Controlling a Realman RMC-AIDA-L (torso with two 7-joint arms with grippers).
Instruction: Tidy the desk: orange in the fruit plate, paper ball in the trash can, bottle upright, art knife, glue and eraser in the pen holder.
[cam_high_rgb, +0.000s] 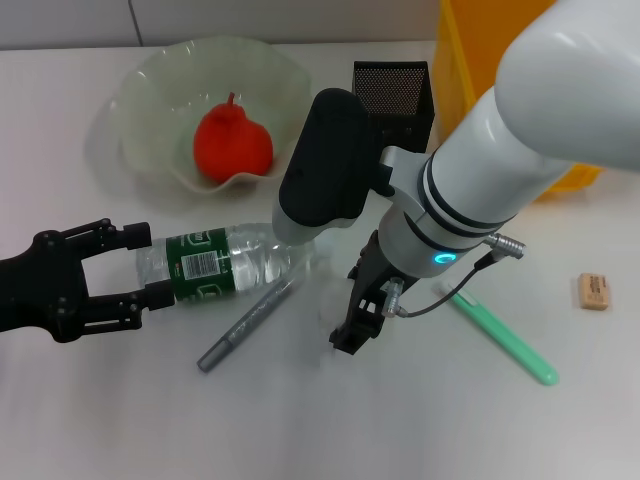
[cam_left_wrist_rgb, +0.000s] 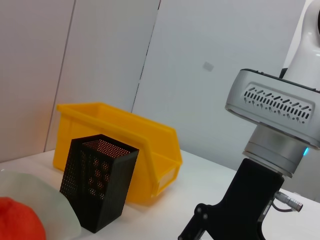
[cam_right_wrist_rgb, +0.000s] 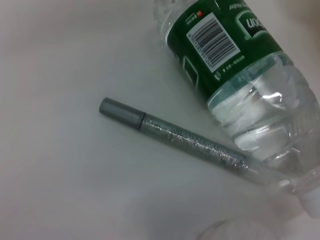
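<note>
The clear bottle (cam_high_rgb: 225, 264) with a green label lies on its side on the table; it also shows in the right wrist view (cam_right_wrist_rgb: 235, 65). My left gripper (cam_high_rgb: 148, 266) grips its base end, one finger on each side. A grey glitter glue pen (cam_high_rgb: 245, 325) lies against the bottle's neck, also seen in the right wrist view (cam_right_wrist_rgb: 175, 137). My right gripper (cam_high_rgb: 350, 338) hangs just right of the pen. The green art knife (cam_high_rgb: 500, 335) and the eraser (cam_high_rgb: 593, 291) lie to the right. The orange (cam_high_rgb: 232, 142) sits in the fruit plate (cam_high_rgb: 140, 100). The paper ball shows faintly at my right gripper.
The black mesh pen holder (cam_high_rgb: 392, 92) stands at the back, with the yellow bin (cam_high_rgb: 475, 50) right of it. Both show in the left wrist view, the holder (cam_left_wrist_rgb: 97, 182) in front of the bin (cam_left_wrist_rgb: 150, 150). My right arm (cam_high_rgb: 480, 180) covers the table's right middle.
</note>
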